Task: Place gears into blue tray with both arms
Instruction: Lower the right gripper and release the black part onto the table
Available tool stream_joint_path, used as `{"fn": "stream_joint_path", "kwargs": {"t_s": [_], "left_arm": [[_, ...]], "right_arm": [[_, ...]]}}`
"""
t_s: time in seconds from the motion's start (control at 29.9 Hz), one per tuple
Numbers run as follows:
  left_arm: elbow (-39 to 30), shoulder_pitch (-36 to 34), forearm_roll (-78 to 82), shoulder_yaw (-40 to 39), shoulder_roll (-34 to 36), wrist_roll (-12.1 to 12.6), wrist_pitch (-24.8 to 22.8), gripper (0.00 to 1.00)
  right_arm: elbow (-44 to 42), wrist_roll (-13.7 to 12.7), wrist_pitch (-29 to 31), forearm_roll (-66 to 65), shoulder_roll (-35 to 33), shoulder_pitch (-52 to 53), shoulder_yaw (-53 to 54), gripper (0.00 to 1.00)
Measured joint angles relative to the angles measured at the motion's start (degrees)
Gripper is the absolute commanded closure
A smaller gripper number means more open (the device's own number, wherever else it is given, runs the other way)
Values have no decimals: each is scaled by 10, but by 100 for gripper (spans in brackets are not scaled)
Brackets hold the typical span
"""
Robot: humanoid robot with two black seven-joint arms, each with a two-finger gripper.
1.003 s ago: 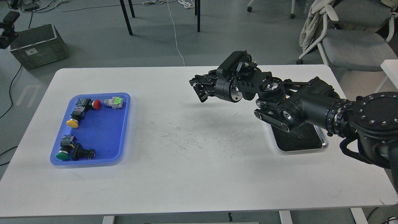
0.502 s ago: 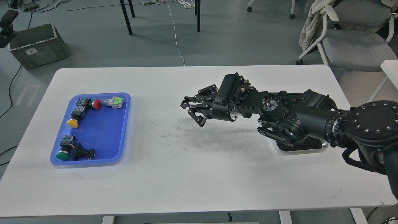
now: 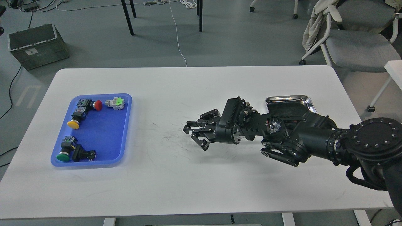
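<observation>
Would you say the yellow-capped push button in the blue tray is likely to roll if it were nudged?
Probably only slightly: the yellow-capped push button lies on its side, and its round cap could rock, but its blocky black body should stop it. The blue tray has a low rim that would likely contain it.

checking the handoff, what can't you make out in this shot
- Right hand, head view: dark fingers overlap, so open or shut, and any gear held, is unclear.
- Steel tray: the arm covers its near half.
- Left hand: out of view.
- Blue tray: no gear discernible.
</observation>
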Motion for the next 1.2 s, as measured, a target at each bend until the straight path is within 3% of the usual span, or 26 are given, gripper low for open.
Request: {"fn": "stream_joint_path", "kwargs": {"t_s": [0.2, 0.33, 0.7, 0.77, 0.9, 1.04, 1.2], "left_arm": [[-3, 0, 0, 3, 7, 0, 1, 1], [-4, 1, 0, 3, 8, 0, 1, 2], [-5, 1, 0, 3, 13, 0, 1, 1], [-5, 1, 0, 3, 15, 0, 1, 1], [-7, 1, 0, 3, 17, 0, 1, 1], [-8, 2, 0, 3, 17, -1, 0, 1], [-25, 4, 3, 19, 24, -1, -3, 2]], "right_arm": [[-3, -1, 6, 0, 0, -6, 0, 95], [-4, -1, 10, 0, 0, -6, 0, 78], [-3, -3, 12, 0, 0, -6, 0, 60], [-3, -3, 12, 1, 0, -6, 0, 50], [-4, -4, 12, 2, 0, -6, 0, 47], [-5, -7, 12, 9, 0, -6, 5, 36], [-8, -15, 15, 55, 0, -2, 81, 32]]}}
